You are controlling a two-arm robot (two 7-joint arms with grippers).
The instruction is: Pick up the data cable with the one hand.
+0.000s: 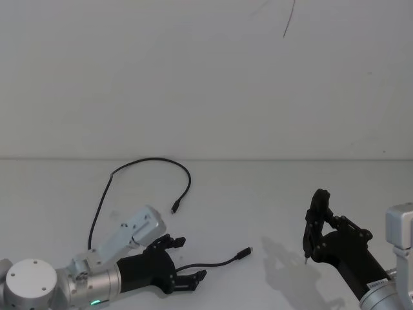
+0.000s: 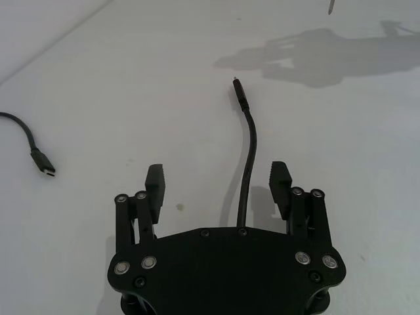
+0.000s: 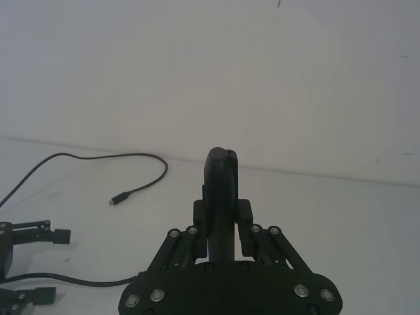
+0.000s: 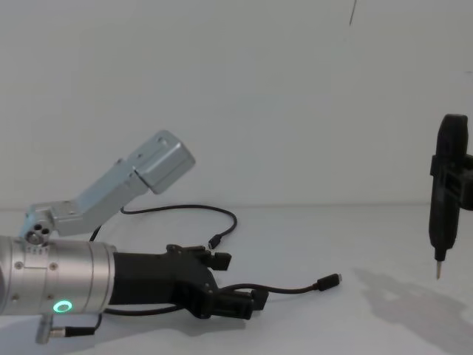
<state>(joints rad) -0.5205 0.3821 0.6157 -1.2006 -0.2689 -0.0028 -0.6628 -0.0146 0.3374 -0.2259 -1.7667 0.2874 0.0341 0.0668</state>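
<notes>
left gripper (image 2: 218,178) wide open, empty, low over table (image 2: 98,98) | cable (image 2: 249,154) runs between its fingers (image 2: 155,182), seemingly touching neither, lined up for a pinch | right gripper (image 3: 221,213) parked right, clamping screwdriver-like tool

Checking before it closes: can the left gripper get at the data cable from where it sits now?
Probably yes. The left gripper is open, and the data cable runs straight between its fingers with nothing blocking it.
</notes>
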